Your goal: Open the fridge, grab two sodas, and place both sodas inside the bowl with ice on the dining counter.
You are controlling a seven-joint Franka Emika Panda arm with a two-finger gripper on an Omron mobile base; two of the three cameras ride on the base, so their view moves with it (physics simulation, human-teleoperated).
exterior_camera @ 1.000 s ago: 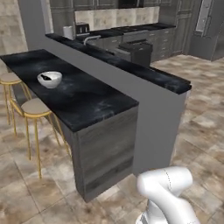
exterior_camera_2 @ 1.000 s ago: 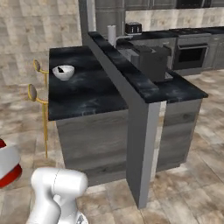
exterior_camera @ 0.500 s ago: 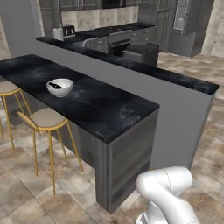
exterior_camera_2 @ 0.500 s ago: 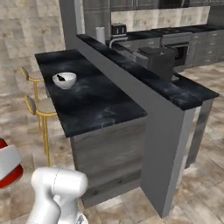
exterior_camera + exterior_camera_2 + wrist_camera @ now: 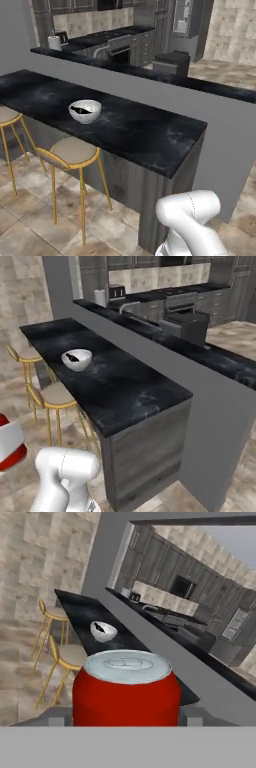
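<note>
I've got the red can [image 5: 126,687] upright in the gripper [image 5: 125,714], right up against the hand camera — its silver lid faces up, and the jaws sit spread around its sides, pinching it. In the right base view a slice of the can [image 5: 10,443] shows at the left edge, low beside the arm.

The bowl [image 5: 84,110] sits on the dining counter [image 5: 145,135], towards the stool side and well short of the near corner; something dark already lies in it, though I cannot tell what. One stool [image 5: 74,151] stands just below that edge, another [image 5: 7,115] further left.

My judgement: I'm carrying the can to the bowl, and the base is not yet close enough. To do this well I'd bring the base alongside the counter's open edge, clear of the stools, then lift the can above the countertop before swinging in — keeping it upright. I'd centre it over the bowl, lower until it is inside the rim, and only then let go, so it neither tips the bowl nor rolls off
</note>
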